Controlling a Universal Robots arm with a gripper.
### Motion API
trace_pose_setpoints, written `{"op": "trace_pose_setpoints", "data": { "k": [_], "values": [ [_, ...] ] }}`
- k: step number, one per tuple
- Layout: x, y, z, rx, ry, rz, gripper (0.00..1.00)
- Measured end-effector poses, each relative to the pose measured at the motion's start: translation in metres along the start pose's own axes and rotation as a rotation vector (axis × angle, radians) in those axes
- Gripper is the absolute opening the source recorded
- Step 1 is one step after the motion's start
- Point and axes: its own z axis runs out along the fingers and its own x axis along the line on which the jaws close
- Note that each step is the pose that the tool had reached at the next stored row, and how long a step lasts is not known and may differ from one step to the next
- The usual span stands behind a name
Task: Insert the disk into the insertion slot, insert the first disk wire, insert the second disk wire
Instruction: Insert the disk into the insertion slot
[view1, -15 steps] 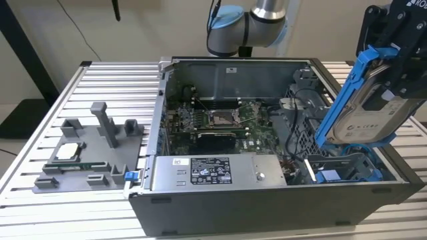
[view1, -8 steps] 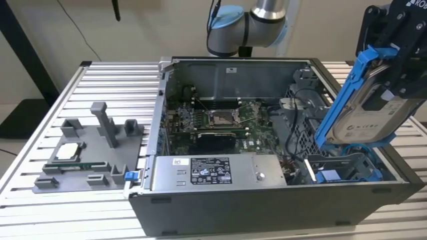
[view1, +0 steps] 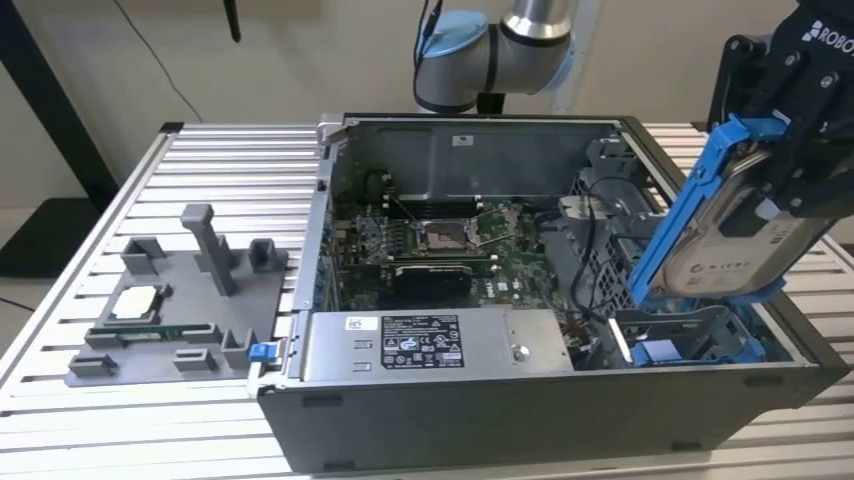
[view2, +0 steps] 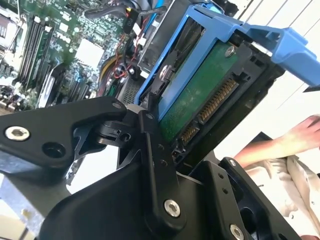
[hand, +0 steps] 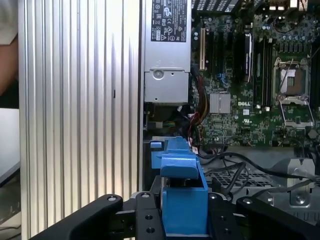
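A dark grey metal computer case (view1: 534, 410) stands open on a ribbed silver aluminium table (view1: 214, 170). Inside it lies a green motherboard (view1: 441, 235), and beside this a grey metal box with a white sticker (view1: 427, 345). At the exterior view's left, a grey plastic fixture (view1: 200, 300) bears a square silver processor chip (view1: 138, 303) and a thin green memory stick (view1: 154, 331).

a ribbed aluminium table (view1: 200, 160) stands before a plain beige wall (view1: 294, 50).
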Motion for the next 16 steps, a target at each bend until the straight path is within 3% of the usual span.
{"op": "trace_pose_setpoints", "data": {
  "k": [16],
  "values": [
    [0.0000, -0.0015, 0.0046, -0.0001, -0.0004, 0.000, 0.00]
  ]
}}
